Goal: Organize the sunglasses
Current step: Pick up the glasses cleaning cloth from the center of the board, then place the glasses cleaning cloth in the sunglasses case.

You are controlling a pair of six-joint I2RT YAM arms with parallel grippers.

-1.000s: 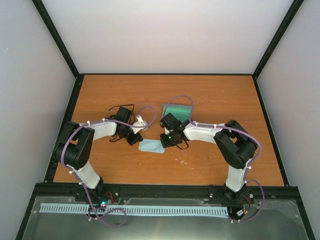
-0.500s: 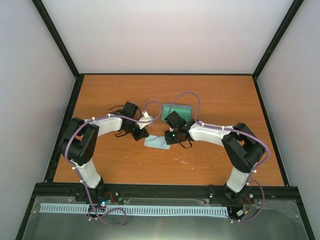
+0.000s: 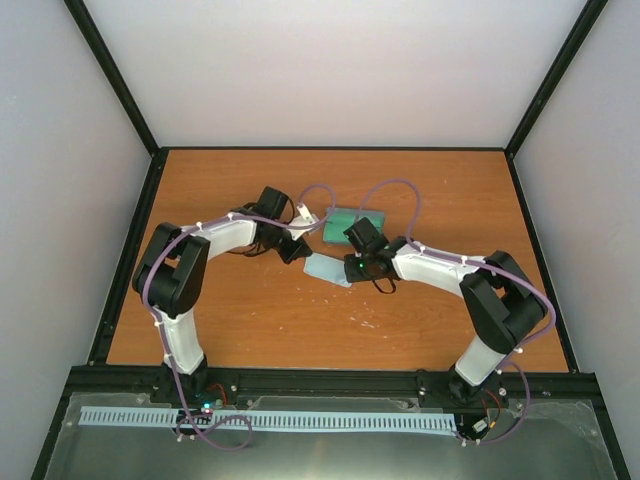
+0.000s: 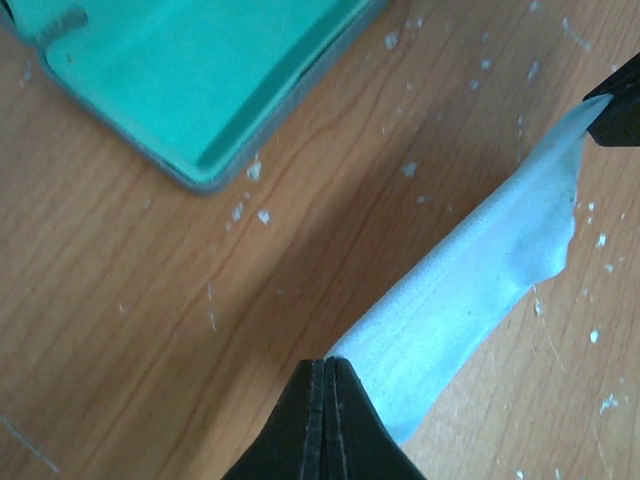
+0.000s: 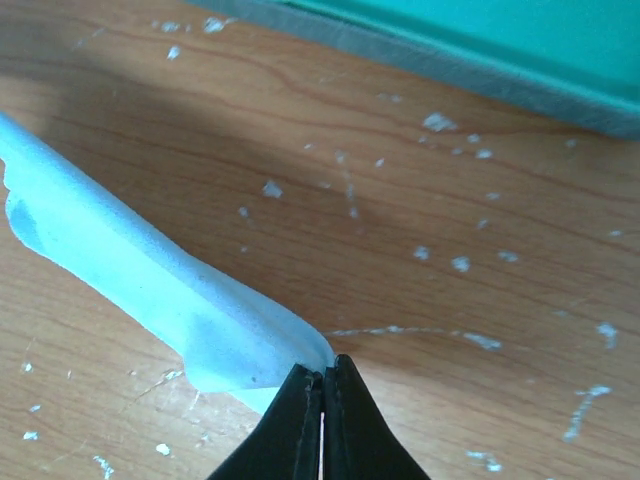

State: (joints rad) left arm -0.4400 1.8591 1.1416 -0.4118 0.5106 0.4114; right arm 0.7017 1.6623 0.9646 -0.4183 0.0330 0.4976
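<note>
My left gripper and my right gripper are each shut on an opposite corner of the light-blue cloth and hold it stretched between them just above the table. In the left wrist view the shut left gripper pinches the cloth. In the right wrist view the shut right gripper pinches the cloth. The open grey-blue case with green lining lies just behind the cloth. I cannot make out the sunglasses in any view.
The case's green inside fills the upper left of the left wrist view and the top edge of the right wrist view. The wooden table has white specks. Black frame posts stand at its corners.
Both arms have moved back and to the right with the cloth held between them, from the table's middle to just in front of the case.
</note>
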